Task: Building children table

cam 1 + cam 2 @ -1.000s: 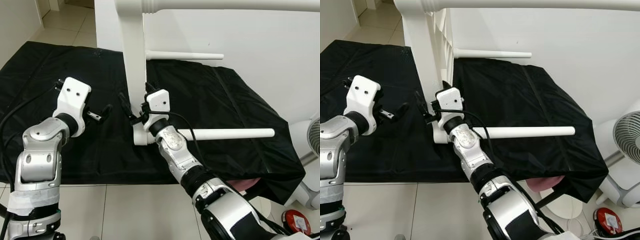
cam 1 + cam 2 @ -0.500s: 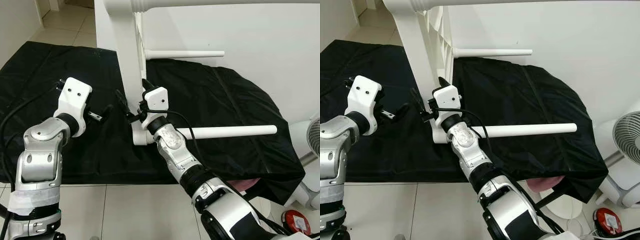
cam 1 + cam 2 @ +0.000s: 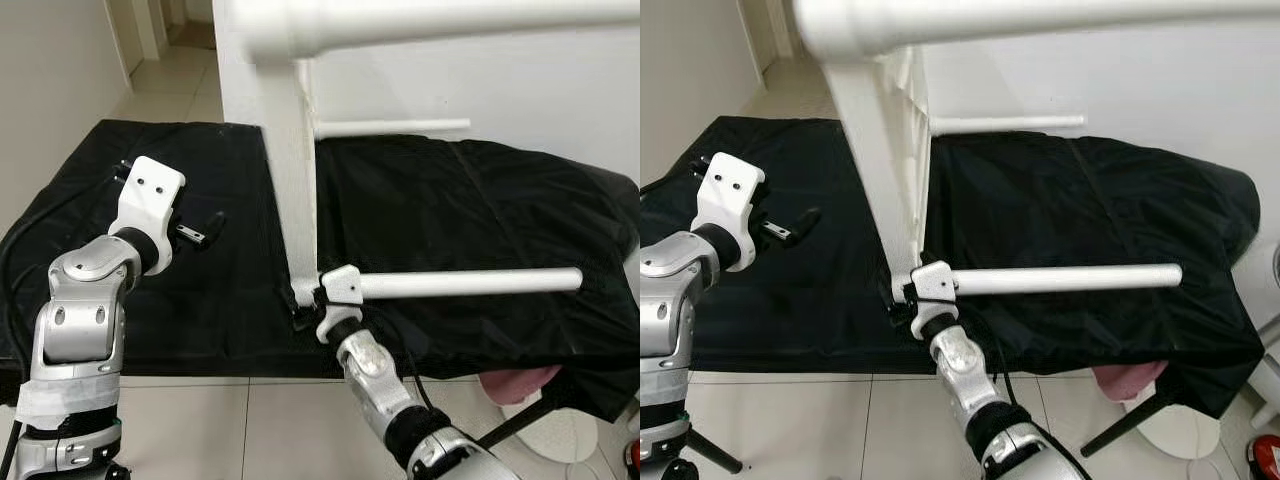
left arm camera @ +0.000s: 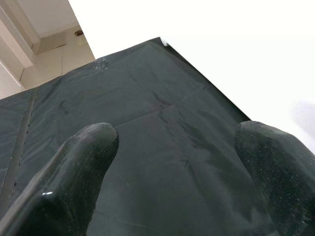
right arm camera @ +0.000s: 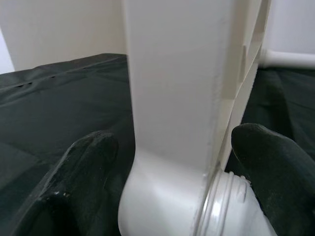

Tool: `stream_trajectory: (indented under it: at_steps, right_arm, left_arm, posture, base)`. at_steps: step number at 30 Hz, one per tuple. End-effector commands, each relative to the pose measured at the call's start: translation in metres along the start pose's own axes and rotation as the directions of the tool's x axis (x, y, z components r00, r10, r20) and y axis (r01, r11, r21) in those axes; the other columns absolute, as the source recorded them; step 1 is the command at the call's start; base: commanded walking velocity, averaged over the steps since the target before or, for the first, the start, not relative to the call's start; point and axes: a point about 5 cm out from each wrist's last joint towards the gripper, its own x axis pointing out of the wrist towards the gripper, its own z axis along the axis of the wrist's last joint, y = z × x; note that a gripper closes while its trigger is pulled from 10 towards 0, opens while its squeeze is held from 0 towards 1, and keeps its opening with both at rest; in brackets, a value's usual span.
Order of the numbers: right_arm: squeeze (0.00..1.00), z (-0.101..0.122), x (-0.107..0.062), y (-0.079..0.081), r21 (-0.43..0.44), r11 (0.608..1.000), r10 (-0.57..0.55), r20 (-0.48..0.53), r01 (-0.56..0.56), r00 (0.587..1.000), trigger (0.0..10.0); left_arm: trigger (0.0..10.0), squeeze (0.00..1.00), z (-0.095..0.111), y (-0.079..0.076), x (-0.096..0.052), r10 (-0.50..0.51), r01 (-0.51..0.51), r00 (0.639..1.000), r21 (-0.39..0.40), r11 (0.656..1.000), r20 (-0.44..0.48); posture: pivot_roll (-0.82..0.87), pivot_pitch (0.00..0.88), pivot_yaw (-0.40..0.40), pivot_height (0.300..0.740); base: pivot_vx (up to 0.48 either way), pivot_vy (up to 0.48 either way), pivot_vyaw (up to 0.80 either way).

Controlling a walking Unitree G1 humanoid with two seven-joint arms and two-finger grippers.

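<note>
Your right pincer (image 5: 172, 187): spread wide astride the white tabletop's (image 3: 295, 190) corner at its screwed-in leg (image 3: 470, 283) | your left pincer (image 4: 177, 162): open above the black cloth (image 3: 440, 220)

My head cameras look down on the black cloth (image 3: 450, 220); both wrist cameras sight closely along my fingers, sharing that cloth.

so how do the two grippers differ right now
The right gripper straddles the lower corner of the white table frame, one finger either side; the left gripper holds nothing. The right sits at the near edge of the black cloth; the left hovers over the cloth, apart from the frame. Both have their fingers open.
</note>
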Motion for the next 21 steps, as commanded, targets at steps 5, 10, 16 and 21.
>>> stream_trajectory:
  at_steps: [5,10,16,21]
  right_arm:
    - [0.0,0.1022,0.0645,0.1003,0.152,0.959,0.176,0.338,-0.238,0.925,10.0]
    - [0.0,0.1022,0.0645,0.1003,0.152,0.959,0.176,0.338,-0.238,0.925,10.0]
    - [0.0,0.1022,0.0645,0.1003,0.152,0.959,0.176,0.338,-0.238,0.925,10.0]
    - [0.0,0.1022,0.0645,0.1003,0.152,0.959,0.176,0.338,-0.238,0.925,10.0]
  left_arm:
    - [10.0,0.0,0.0002,0.004,0.0,0.104,-0.104,0.995,0.004,0.995,0.0]
    - [10.0,0.0,0.0002,0.004,0.0,0.104,-0.104,0.995,0.004,0.995,0.0]
    - [10.0,0.0,0.0002,0.004,0.0,0.104,-0.104,0.995,0.004,0.995,0.0]
    - [10.0,0.0,0.0002,0.004,0.0,0.104,-0.104,0.995,0.004,0.995,0.0]
  posture:
    - [0.12,0.0,-0.154,0.74]
    - [0.12,0.0,-0.154,0.74]
    - [0.12,0.0,-0.154,0.74]
    - [0.12,0.0,-0.154,0.74]
  base:
    - [0.0,0.0,0.0]
    - [0.0,0.0,0.0]
    - [0.0,0.0,0.0]
    - [0.0,0.0,0.0]
